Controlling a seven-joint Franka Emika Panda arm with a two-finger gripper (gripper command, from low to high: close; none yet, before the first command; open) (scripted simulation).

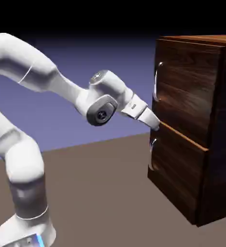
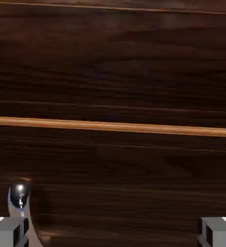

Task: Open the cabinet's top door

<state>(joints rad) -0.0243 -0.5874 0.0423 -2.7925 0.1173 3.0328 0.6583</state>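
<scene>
On 1 cabinet (image 1: 197,120): 2 panels, 2 silver handles; 1 hand (image 1: 156,126) open.

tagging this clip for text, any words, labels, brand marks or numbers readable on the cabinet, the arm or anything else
None: no readable text shows in either view.
The cabinet: bare dark wood grain, top door and lower panel alike, no label or number.
The silver handle in the hand view: plain metal, no marking.
The arm and the gripper: plain white and grey, no logo or lettering legible.
</scene>
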